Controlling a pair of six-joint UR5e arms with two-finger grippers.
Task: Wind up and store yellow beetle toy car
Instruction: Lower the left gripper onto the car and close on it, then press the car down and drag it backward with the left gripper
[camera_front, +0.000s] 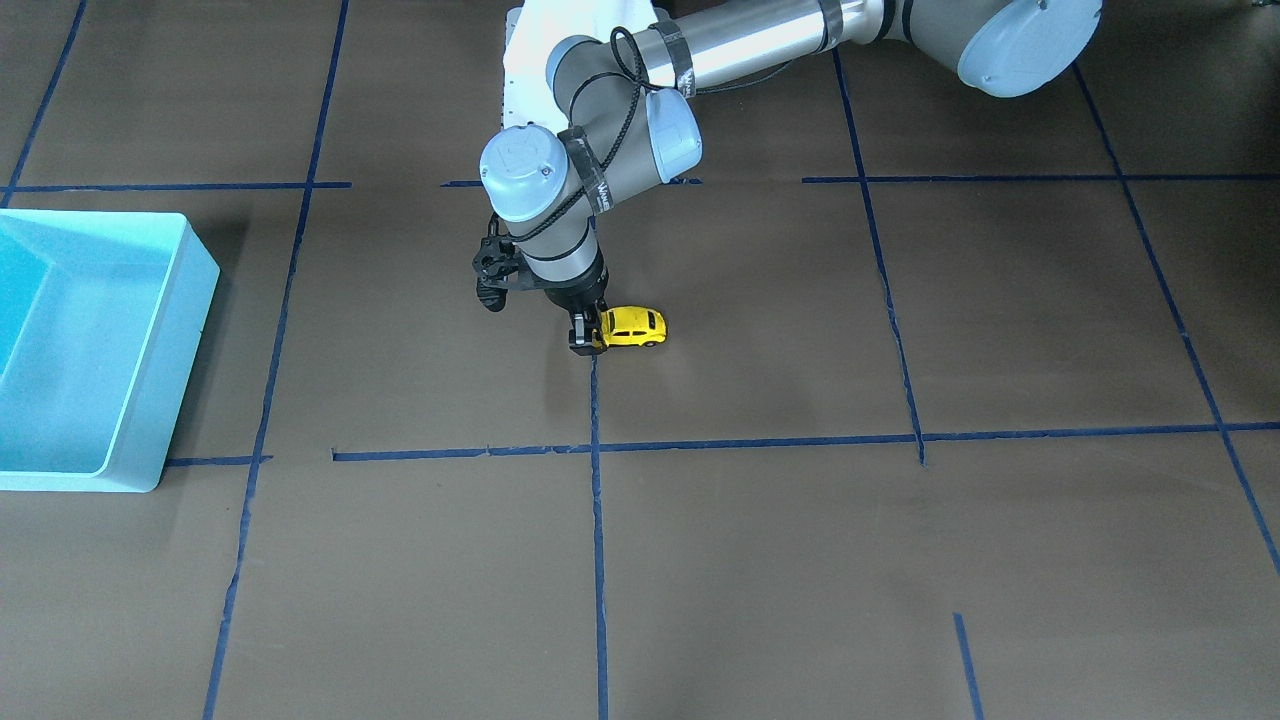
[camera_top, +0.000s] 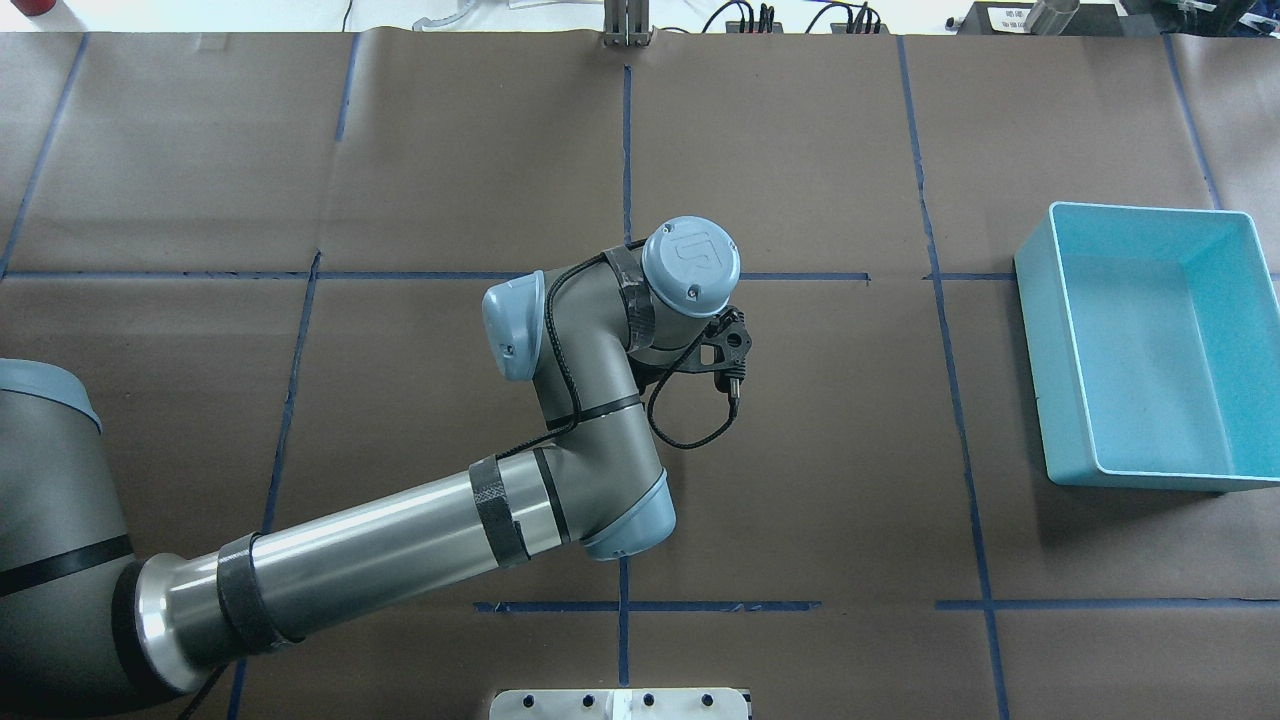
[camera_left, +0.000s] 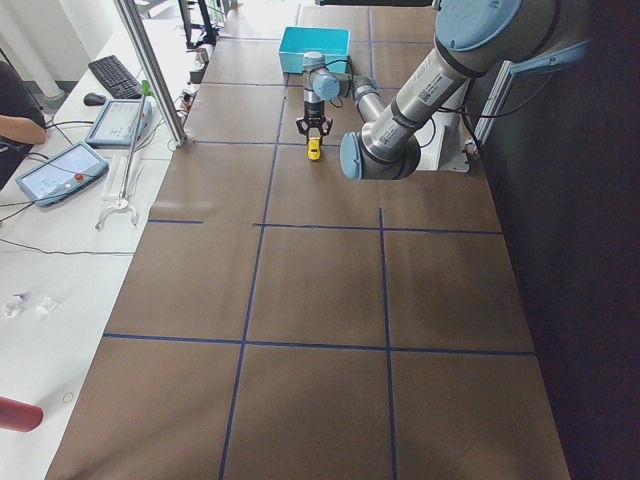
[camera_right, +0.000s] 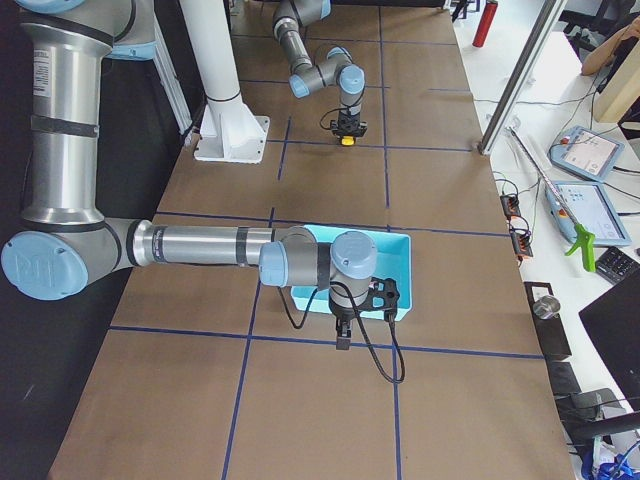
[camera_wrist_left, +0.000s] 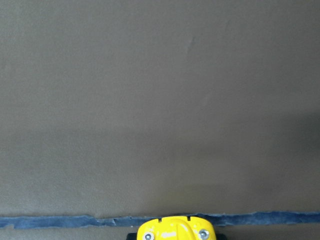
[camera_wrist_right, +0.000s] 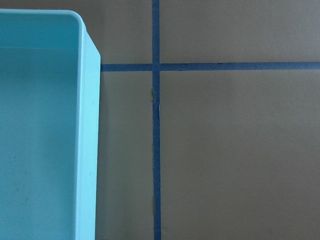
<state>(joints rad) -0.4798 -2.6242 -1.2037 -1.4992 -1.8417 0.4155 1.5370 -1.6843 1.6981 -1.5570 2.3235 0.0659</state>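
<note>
The yellow beetle toy car (camera_front: 636, 327) stands on its wheels on the brown table, on a blue tape line near the middle. My left gripper (camera_front: 590, 332) points straight down and is shut on the car's end. The left wrist view shows only the car's yellow end (camera_wrist_left: 175, 230) at the bottom edge. In the overhead view my left wrist (camera_top: 690, 265) hides the car. My right gripper (camera_right: 343, 338) hangs just outside the bin's end wall; it shows only in the exterior right view, so I cannot tell whether it is open or shut.
A light blue open bin (camera_front: 180, 380) stands empty on the table on my right side; it also shows in the overhead view (camera_top: 1150, 350) and the right wrist view (camera_wrist_right: 87, 150). Blue tape lines (camera_front: 598, 560) grid the brown table.
</note>
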